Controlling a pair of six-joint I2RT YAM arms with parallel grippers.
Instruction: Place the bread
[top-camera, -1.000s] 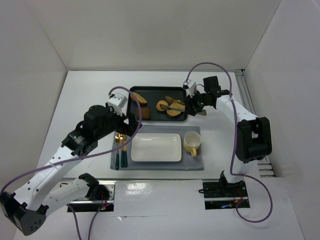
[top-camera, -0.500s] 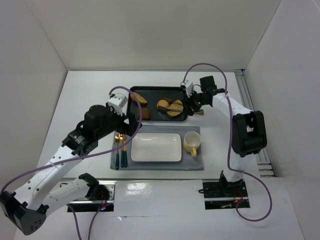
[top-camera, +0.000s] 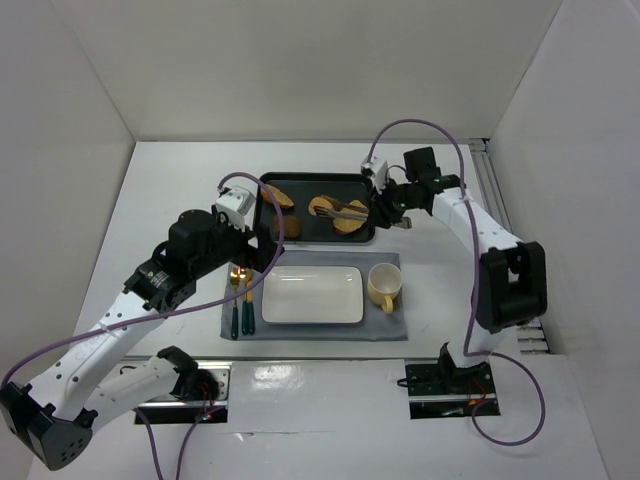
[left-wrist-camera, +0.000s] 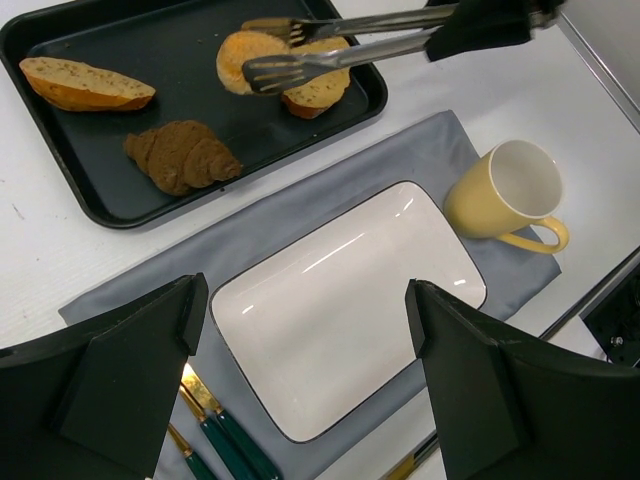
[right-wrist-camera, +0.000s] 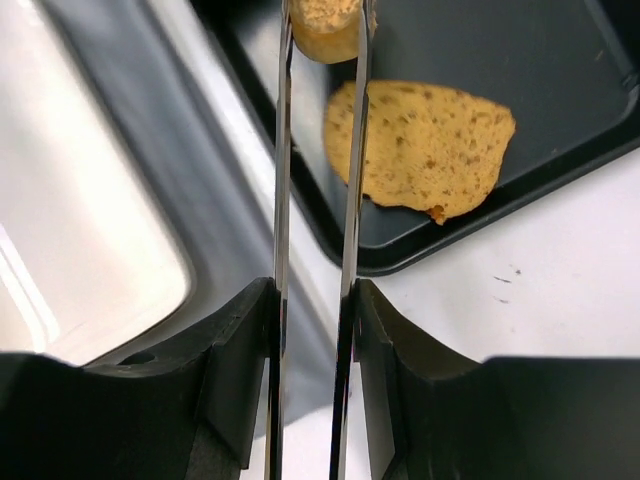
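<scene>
— Steel tongs (right-wrist-camera: 283, 150), is that what the right gripper (right-wrist-camera: 312, 330) has hold of?
— Yes, its fingers are pressed together on the handles, and the blades pinch a round piece of bread (left-wrist-camera: 230, 55) at their tips, over the black tray (left-wrist-camera: 170, 60) toward the far edge of the desk
— Which way must it travel?
— Toward the near edge and a little toward the left edge. The white plate (left-wrist-camera: 340, 300) sits just beside the tray on that side, bare, on the grey mat (left-wrist-camera: 150, 265). Its long axis runs parallel to the near edge, and the tongs lie roughly along the same line, pointing from the right edge toward the left
— And the left gripper (top-camera: 258, 250)?
— Fingers spread wide, holding nothing, hanging above the plate's left end. It is nearer the plate, but the bread is with the right arm, so I judge the carry is the right arm's
— Anything in the way?
— A yellow mug (left-wrist-camera: 500, 195) stands just beside the plate's right end, on the side the right arm comes from; worth keeping clear of
— What can't you make out?
— Whether the bread is lifted or resting on the flat slice (right-wrist-camera: 420, 150) beneath it. The right wrist view cuts the bread off at its upper border, and the overhead view shows it too small to judge the grip
</scene>
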